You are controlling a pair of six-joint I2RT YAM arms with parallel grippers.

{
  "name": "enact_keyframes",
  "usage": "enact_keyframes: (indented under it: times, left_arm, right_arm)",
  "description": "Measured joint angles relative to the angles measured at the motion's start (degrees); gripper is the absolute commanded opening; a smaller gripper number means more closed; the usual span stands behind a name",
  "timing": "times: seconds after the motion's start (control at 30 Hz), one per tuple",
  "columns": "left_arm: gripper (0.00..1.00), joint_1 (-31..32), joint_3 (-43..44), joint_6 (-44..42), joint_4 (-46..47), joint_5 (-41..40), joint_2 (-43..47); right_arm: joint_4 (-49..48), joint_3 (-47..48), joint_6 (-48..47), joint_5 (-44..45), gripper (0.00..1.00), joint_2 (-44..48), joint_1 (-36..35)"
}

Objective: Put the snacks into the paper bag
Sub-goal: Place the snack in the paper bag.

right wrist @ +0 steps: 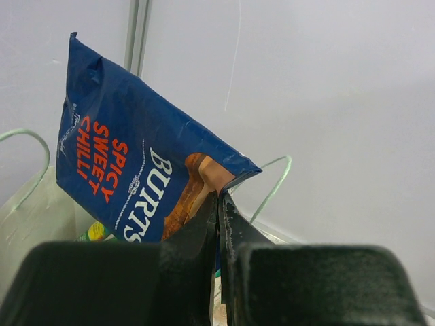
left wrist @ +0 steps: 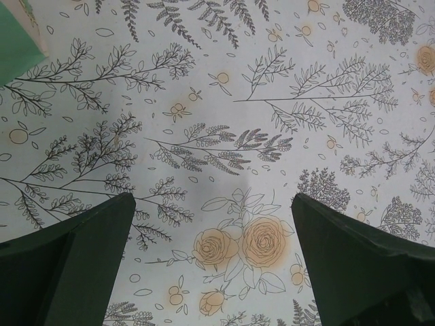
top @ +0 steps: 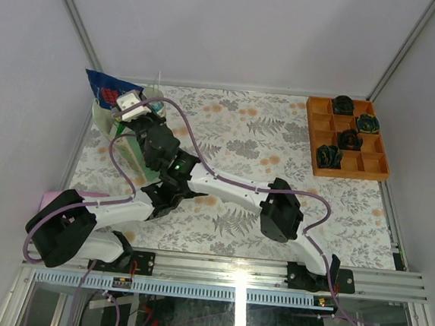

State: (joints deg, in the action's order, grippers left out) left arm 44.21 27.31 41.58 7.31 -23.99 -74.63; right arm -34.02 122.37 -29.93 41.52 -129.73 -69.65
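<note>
Pinching lower corner of blue crisp bag (right wrist: 129, 170) with right gripper (right wrist: 219, 204), jaws pressed together on foil edge. Holding it tilted at open mouth of paper bag (right wrist: 34, 217), between 2 thin string handles (right wrist: 272, 183); cannot tell how far inside. Glimpsing small green packet (right wrist: 95, 234) in bag beneath. Reaching right arm across table to far-left corner, where paper bag stands upright. Hovering left gripper (left wrist: 212, 204) over flowered tablecloth (left wrist: 272, 102) near bag, jaws spread wide, gripping nothing. Showing 4 dark round objects (top: 342, 105) in orange tray (top: 320, 126), far right, well apart.
</note>
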Motion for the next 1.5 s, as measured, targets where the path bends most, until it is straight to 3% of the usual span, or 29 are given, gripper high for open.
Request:
enact_keyframes:
  times: [0.43, 0.67, 0.97, 1.17, 1.5]
  left_arm:
    - [1.0, 0.0, 0.0, -0.2, 0.0, -0.5, 0.0]
    - [1.0, 0.0, 0.0, -0.2, 0.0, -0.5, -0.1]
    - [1.0, 0.0, 0.4, -0.2, 0.0, -0.4, -1.0]
    - [1.0, -0.3, 0.6, -0.2, 0.0, -0.5, -1.0]
    - [1.0, -0.5, 0.6, -0.2, 0.0, -0.5, -1.0]
  right_arm:
    - [-5.5, -5.5, 3.7, 0.3, 0.0, -1.0, 0.5]
    - [-2.2, -15.6, 7.6, 2.8, 0.0, 6.8, 0.6]
    - [-2.5, -19.0, 7.7, 4.1, 0.0, 11.6, 0.0]
    - [-5.3, -17.3, 6.4, 4.4, 0.0, 9.7, 0.0]
    - [-10.4, -5.6, 3.4, 3.3, 0.0, 1.9, 0.0]
